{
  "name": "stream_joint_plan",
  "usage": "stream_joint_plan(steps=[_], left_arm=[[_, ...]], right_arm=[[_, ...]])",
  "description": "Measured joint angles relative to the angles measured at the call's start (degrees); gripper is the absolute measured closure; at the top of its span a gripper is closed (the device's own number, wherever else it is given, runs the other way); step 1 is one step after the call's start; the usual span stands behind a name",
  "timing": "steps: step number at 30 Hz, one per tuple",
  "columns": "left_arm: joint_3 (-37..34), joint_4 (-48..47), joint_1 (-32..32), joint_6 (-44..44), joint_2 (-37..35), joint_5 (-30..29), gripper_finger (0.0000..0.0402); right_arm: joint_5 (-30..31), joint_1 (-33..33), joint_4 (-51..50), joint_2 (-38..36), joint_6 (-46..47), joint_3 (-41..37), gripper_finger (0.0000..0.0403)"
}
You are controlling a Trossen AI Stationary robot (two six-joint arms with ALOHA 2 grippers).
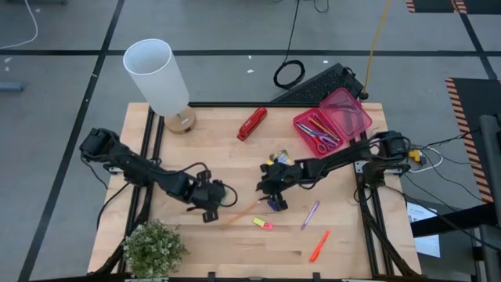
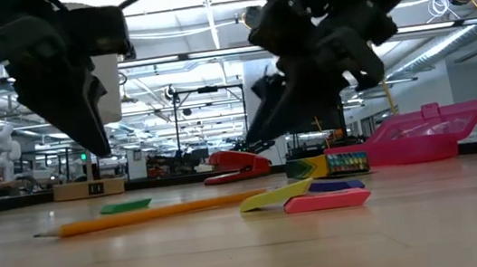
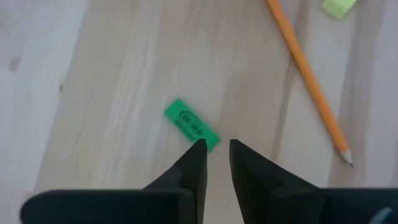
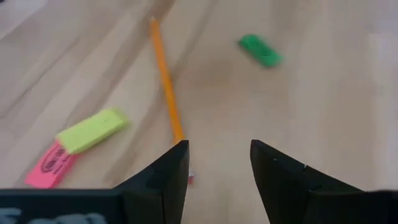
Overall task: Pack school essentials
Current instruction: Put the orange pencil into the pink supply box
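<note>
A green eraser [image 3: 191,124] lies flat on the wooden table, just ahead of my left gripper [image 3: 217,148]. That gripper hovers above it with only a narrow gap between its fingers and holds nothing. An orange pencil [image 1: 246,211] lies beside it, with a yellow eraser [image 4: 93,130] and a pink eraser [image 4: 50,165] nearby. My right gripper [image 4: 217,155] hangs open over the pencil's near end [image 4: 177,134], clear of the table. A purple pen [image 1: 311,213] and an orange marker [image 1: 319,245] lie toward the front right. The crayon box [image 2: 329,163] stands behind my right gripper.
The pink box [image 1: 333,121] with scissors inside sits open at the back right, and a red stapler [image 1: 252,123] lies to its left. A white lamp [image 1: 160,78] stands at the back left. A small plant [image 1: 153,249] stands at the front left.
</note>
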Motion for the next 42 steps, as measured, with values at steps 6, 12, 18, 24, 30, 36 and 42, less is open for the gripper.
stream_joint_plan(steps=[6, 12, 18, 24, 30, 36, 42], left_arm=[[-0.97, 4.54, -3.06, 3.2, 0.0, -4.77, 0.0334], [-0.97, 4.93, -4.85, 6.52, 0.0, -8.67, 0.0336], [-0.97, 7.46, -5.96, 9.34, 0.0, -9.35, 0.0337], [-0.97, 8.89, -5.66, 10.09, 0.0, -9.42, 0.0337], [-0.97, 8.93, -5.63, 9.98, 0.0, -9.42, 0.0337], [-0.97, 9.78, -5.59, 10.15, 0.0, -9.42, 0.0337], [-0.97, 10.36, -5.59, 10.81, 0.02, -9.4, 0.0337]], right_arm=[[-6.34, 0.2, 0.57, 3.94, -0.67, 0.04, 0.0253], [-9.12, 2.73, -0.51, 4.53, -1.72, 0.07, 0.0259], [-2.5, 6.63, -3.39, 4.5, -4.01, 1.76, 0.0259], [1.18, 7.28, -3.63, 4.45, -4.94, 3.01, 0.026], [-0.01, 7.23, -6.21, 4.47, -4.87, 2.99, 0.0261], [0.21, 6.72, -5.86, 5.34, -4.68, 2.99, 0.0279], [-0.72, 5.75, -5.88, 8.69, -4.55, 3.75, 0.0303]])
